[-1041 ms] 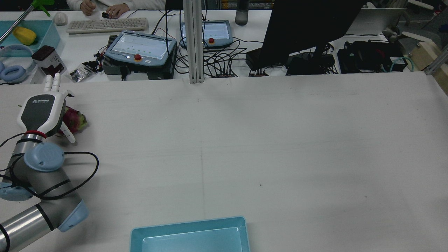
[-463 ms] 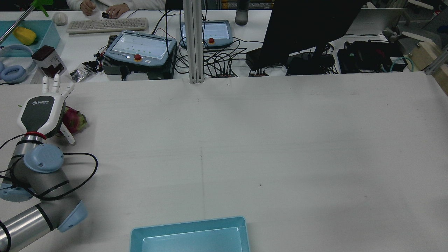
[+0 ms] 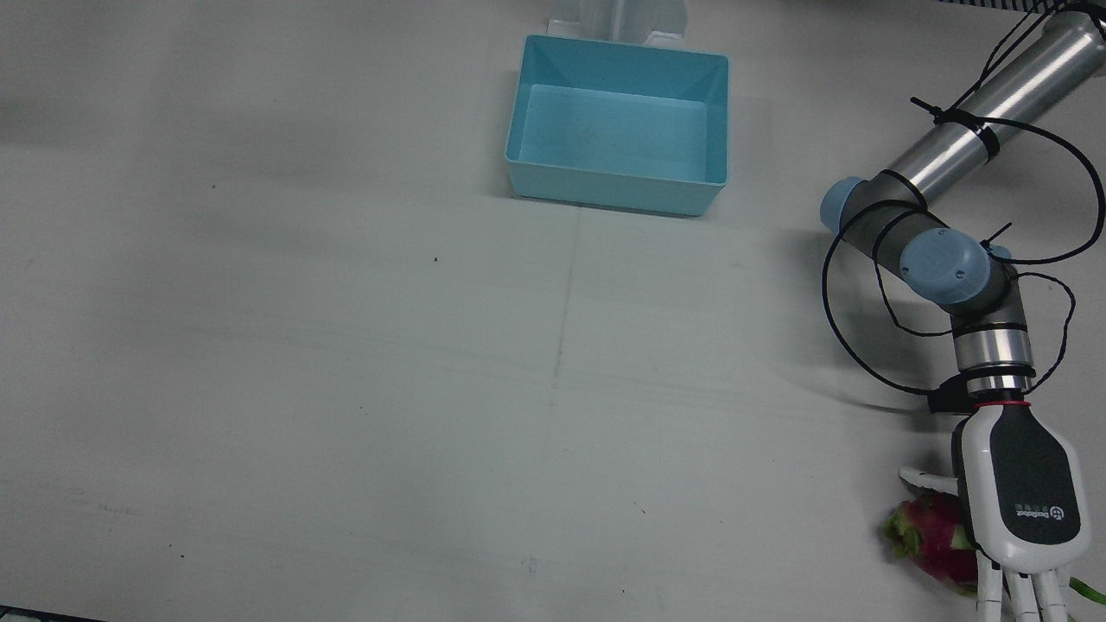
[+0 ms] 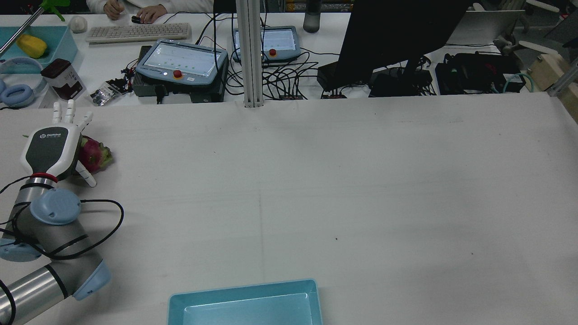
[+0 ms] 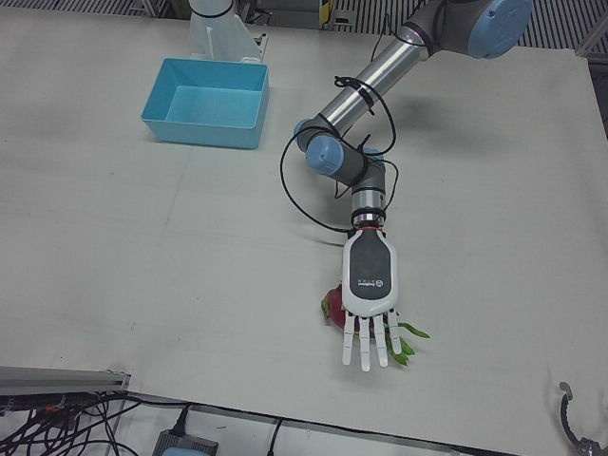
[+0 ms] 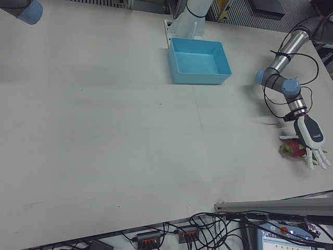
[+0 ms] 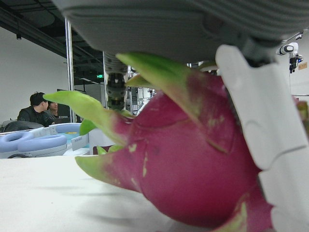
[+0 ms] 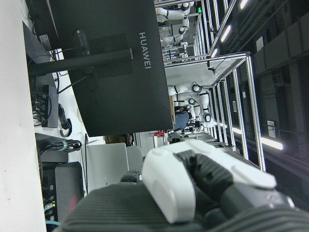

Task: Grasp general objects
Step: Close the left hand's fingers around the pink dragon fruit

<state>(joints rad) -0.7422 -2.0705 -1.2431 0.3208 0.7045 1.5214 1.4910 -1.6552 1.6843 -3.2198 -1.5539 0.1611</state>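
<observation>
My left hand (image 5: pixel 370 304) hung palm-down over the dragon fruit (image 4: pixel 92 155), fingers (image 5: pixel 365 344) straight and spread past its far side, the thumb (image 3: pixel 923 477) splayed toward the table's middle; nothing was yet held. In the left hand view the fruit (image 7: pixel 193 169) filled the space right under my palm, resting on the table (image 4: pixel 316 180), with one white finger segment (image 7: pixel 263 130) lying against its flank.

The fruit was a plump magenta oval, smooth and waxy, with soft green-tipped scales (image 7: pixel 87 108) jutting outward. I judged that its roundness was the danger: if I curled in unevenly, the thumb's push could roll it sideways out from under the palm. The scales would bend rather than bear load, so a grip caught on them alone would likely slip. It also sat near the table's edge, leaving little margin for a skid.

The table wore a matte pale cloth, faintly creased. Well apart, toward the arms' pedestals, stood the blue bin (image 3: pixel 618 125), hard-walled plastic, empty. My right hand showed only in its own camera (image 8: pixel 203 188); whether it was spread or closed I cannot tell.
</observation>
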